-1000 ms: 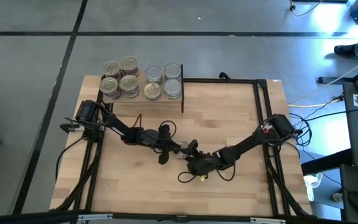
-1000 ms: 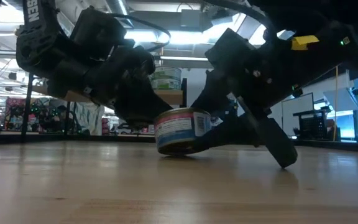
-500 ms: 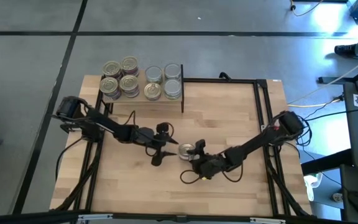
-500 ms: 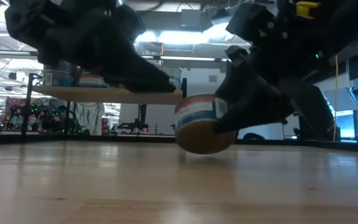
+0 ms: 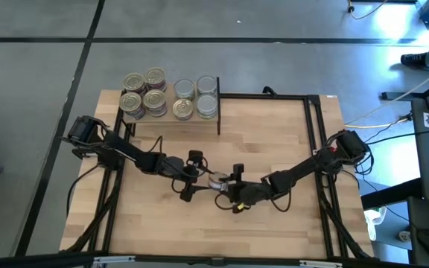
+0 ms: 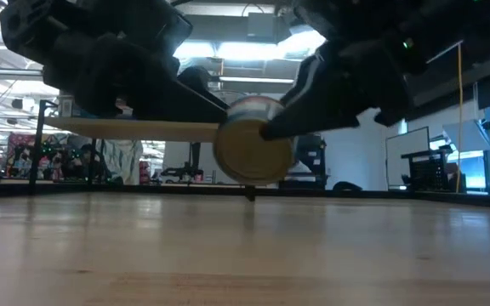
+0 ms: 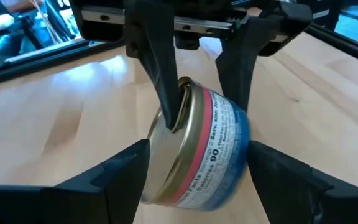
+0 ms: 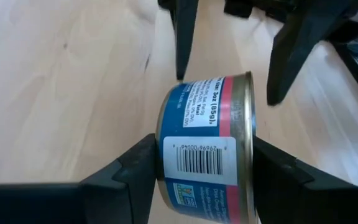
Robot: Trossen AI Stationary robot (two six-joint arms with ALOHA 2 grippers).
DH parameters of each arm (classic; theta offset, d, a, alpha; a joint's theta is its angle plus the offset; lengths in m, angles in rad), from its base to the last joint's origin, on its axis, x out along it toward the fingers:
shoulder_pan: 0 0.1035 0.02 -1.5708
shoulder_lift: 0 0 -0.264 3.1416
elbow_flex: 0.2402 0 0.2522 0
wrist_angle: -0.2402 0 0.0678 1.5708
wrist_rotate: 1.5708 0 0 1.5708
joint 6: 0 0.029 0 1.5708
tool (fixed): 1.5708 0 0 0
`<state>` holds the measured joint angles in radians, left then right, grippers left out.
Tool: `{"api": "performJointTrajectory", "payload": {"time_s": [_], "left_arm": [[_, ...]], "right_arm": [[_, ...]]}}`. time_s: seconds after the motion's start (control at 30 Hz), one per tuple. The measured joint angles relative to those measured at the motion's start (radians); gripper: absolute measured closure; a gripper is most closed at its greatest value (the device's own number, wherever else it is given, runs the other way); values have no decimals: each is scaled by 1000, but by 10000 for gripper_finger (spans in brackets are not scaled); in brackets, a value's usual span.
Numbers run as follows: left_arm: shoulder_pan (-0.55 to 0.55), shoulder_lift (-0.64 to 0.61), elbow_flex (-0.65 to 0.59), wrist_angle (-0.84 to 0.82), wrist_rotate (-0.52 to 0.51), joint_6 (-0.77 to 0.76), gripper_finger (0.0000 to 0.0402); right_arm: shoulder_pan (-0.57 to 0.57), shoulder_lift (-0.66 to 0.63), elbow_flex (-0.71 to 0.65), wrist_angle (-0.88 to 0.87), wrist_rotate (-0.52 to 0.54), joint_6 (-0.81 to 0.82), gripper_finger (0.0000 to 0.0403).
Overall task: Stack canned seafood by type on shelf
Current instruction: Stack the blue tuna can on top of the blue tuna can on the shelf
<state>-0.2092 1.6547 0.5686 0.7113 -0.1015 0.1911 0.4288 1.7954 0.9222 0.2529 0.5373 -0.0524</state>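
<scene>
The right gripper (image 8: pixel 197 180) pinches a blue-and-pink labelled seafood tin (image 8: pixel 207 165) across its two flat ends, one dark finger (image 8: pixel 120 186) against each, so the tin sits tipped on its side between the jaws with its barcode facing the wrist. In the low view the same tin (image 6: pixel 252 140) hangs clear of the light-wood tabletop (image 6: pixel 245 255), its gold lid turned toward the camera. The left gripper (image 7: pixel 194 168) faces it from the opposite side with its jaws spread wide; the tin (image 7: pixel 197 152) lies in the gap between them, and I cannot tell whether either left finger (image 7: pixel 120 180) actually touches it. Seen from above, the two grippers meet near the middle of the table, the tin (image 5: pixel 220 180) between them. Well apart from both jaws, at the table's far edge, the shelf (image 5: pixel 171 121) carries eight more tins (image 5: pixel 155 100) in two groups.
</scene>
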Motion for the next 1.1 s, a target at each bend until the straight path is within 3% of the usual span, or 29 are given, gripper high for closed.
{"api": "performJointTrajectory", "payload": {"time_s": [0.63, 0.73, 0.87, 0.93, 1.0, 1.1], "left_arm": [[0, -2, 2, -5, -17, 44, 136], [0, -2, 2, -2, -18, 44, 159], [-3, -7, 1, -6, -13, 66, 221], [-3, -12, 0, -7, -10, 59, 221], [-3, -16, 0, -11, -14, 54, 221], [-3, -44, 1, -43, -37, 37, 221]], "right_arm": [[-45, -4, 3, 154, -25, 119, 200], [-45, -4, 3, 161, -29, 118, 200], [-45, -4, 3, 171, -45, 131, 202], [-45, -4, 3, 171, -45, 125, 206], [-44, -4, 3, 170, -51, 118, 182], [-37, -28, 2, 96, -51, 106, 106]]}}
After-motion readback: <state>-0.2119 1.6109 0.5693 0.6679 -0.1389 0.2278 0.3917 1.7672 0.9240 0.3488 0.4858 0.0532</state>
